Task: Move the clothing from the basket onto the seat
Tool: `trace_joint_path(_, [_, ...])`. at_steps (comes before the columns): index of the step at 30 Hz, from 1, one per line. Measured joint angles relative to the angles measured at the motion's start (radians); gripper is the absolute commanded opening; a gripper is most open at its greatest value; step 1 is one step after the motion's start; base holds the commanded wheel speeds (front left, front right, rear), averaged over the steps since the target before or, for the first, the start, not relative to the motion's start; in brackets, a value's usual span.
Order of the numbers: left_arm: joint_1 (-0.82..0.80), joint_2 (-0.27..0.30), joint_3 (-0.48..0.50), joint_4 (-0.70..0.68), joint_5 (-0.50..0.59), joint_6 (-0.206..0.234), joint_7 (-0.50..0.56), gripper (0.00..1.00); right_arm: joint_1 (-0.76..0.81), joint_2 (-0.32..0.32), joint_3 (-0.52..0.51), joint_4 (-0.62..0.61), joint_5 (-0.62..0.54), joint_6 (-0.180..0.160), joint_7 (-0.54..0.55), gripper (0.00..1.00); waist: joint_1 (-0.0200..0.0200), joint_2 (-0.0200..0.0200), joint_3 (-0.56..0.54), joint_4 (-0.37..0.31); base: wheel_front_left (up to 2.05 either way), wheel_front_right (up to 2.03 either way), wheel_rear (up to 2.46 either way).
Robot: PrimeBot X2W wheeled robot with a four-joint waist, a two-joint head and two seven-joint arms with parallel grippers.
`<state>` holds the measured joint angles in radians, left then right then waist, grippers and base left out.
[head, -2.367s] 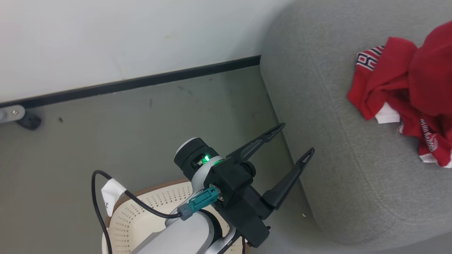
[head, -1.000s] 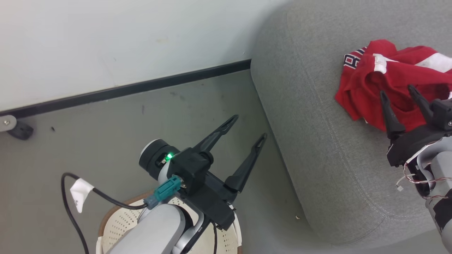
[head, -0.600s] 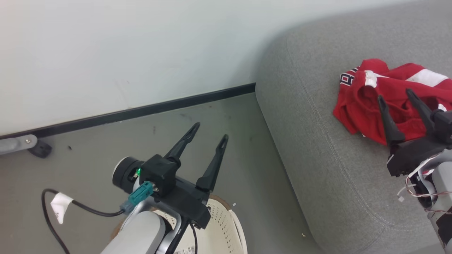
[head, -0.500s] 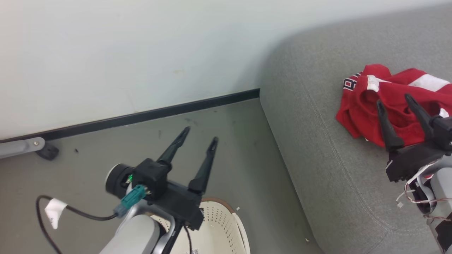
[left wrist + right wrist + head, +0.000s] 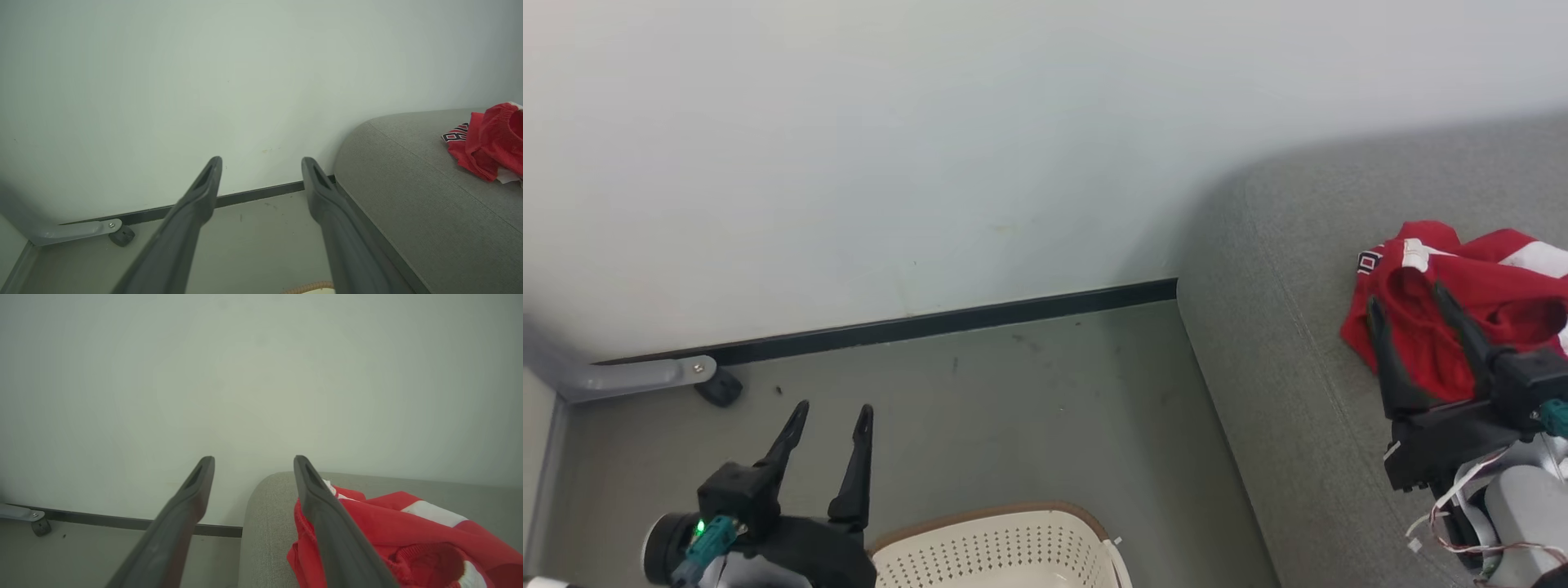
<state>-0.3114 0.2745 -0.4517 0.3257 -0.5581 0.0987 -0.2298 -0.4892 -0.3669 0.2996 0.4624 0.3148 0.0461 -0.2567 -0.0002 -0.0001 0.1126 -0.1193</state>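
1. clothing (image 5: 1515, 298): a crumpled red heap with white bands and a patch of dark lettering at its left edge. it lies on the seat (image 5: 1282, 392), in from the seat's rounded left end.
2. the seat is a grey woven cushion; its end meets the pale wall (image 5: 931, 163) where the black skirting (image 5: 931, 325) stops.
3. the basket (image 5: 996, 547) stands on the grey floor (image 5: 1029, 392) left of the seat, with a strip of floor between them. its brown rim and perforated wall show at the bottom edge of the head view.
4. far left by the skirting, a grey metal bar (image 5: 637, 376) ends in a black foot (image 5: 719, 387), well apart from the basket.
5. the right hand (image 5: 1406, 296) hangs over the seat on the near side of the heap, released, fingers spread and pointing toward the wall. the fingers cross in front of the red fabric; whether they touch it i cannot tell.
6. the left hand (image 5: 833, 408) is over the floor just left of the basket, released, its two fingers apart and aimed at the skirting.
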Motion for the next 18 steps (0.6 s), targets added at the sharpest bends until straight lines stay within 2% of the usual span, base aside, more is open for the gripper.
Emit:
trace_joint_path(12, [0.177,0.02,0.134,0.013,-0.013,0.022,-0.015,1.0,0.187,0.068,-0.012,-0.14,0.0,-0.074,0.0,1.0,0.0001,0.0,-0.096,0.07,0.0,0.0,0.0])
trace_joint_path(18, [0.268,0.005,0.193,-0.017,-0.012,0.025,-0.019,1.0,0.285,0.087,-0.007,-0.2,0.0,-0.1,0.0,1.0,0.0001,0.0,-0.128,0.099,0.0,0.0,0.0])
